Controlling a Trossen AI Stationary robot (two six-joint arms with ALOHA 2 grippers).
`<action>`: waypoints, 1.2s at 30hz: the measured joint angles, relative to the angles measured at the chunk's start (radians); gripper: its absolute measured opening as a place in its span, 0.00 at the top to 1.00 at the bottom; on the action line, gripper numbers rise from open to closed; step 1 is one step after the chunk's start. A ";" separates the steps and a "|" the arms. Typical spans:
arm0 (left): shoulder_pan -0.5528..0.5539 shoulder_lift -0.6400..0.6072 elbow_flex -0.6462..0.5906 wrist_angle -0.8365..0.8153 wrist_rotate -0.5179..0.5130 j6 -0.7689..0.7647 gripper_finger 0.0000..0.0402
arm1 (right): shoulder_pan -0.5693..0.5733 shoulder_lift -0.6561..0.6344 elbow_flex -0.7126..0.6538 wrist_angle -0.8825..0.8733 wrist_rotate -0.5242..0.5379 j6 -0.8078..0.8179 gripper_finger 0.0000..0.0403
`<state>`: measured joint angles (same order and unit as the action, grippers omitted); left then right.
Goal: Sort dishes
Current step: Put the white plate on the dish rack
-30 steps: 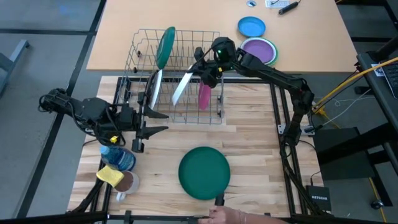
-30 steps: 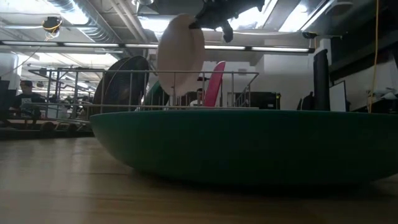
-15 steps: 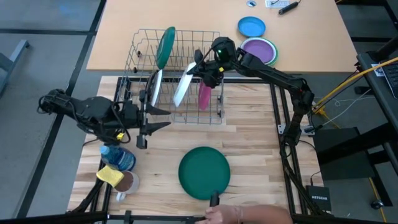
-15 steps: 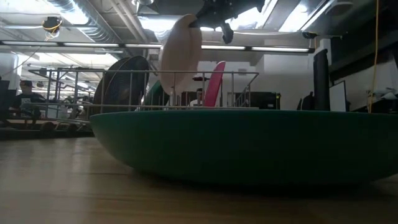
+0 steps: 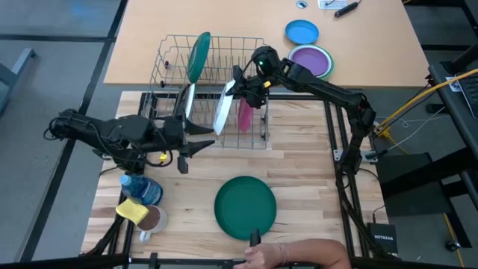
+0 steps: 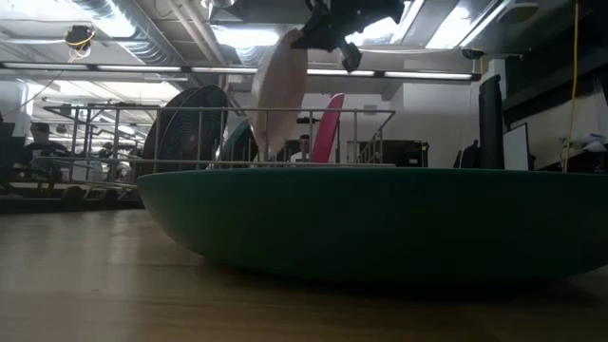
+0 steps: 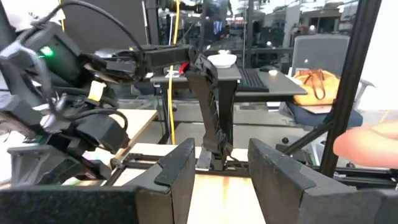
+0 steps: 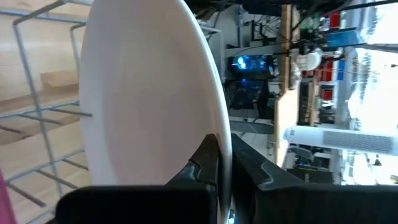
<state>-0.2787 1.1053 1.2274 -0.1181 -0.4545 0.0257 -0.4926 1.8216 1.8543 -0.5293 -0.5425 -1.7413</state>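
A person's hand [image 5: 280,255] rests at the table's near edge, just beside a large green plate [image 5: 245,207] lying flat on the wood. To its left sit a blue water bottle, a yellow sponge [image 5: 132,211] and a brown dish [image 5: 154,219]. Farther back on the left, the left gripper [image 5: 196,138] hovers with its fingers apart and empty, just in front of the wire rack [image 5: 168,71]. Over the rack, the right gripper [image 5: 237,84] pinches the rim of a white plate [image 5: 223,109], holding it on edge among the wires. A pink plate [image 5: 245,114] and a green plate [image 5: 199,55] stand in the rack. Beyond, on the far table, lie a bright-blue dish [image 5: 302,32] and a purple dish [image 5: 311,60].
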 joint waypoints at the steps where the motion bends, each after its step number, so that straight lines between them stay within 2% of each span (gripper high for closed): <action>1: 0.002 0.005 0.000 -0.002 0.000 -0.002 0.65 | -0.002 0.006 0.000 -0.003 -0.001 -0.001 0.96; 7: 0.004 0.038 0.000 -0.002 0.001 -0.001 0.65 | -0.020 0.042 0.000 0.000 -0.037 -0.004 0.96; 12: 0.003 0.051 0.000 -0.002 0.001 -0.004 0.65 | -0.016 0.059 0.000 -0.005 -0.019 -0.060 0.96; 20: 0.007 0.050 0.000 0.000 0.000 -0.001 0.65 | -0.019 0.019 0.000 0.008 -0.021 -0.091 0.96; 36: 0.035 0.050 0.000 0.000 -0.004 0.016 0.65 | -0.019 0.012 0.000 0.013 -0.097 -0.278 0.96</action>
<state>-0.2437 1.1557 1.2278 -0.1177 -0.4587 0.0417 -0.5120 1.8332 1.8542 -0.5165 -0.6394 -2.0195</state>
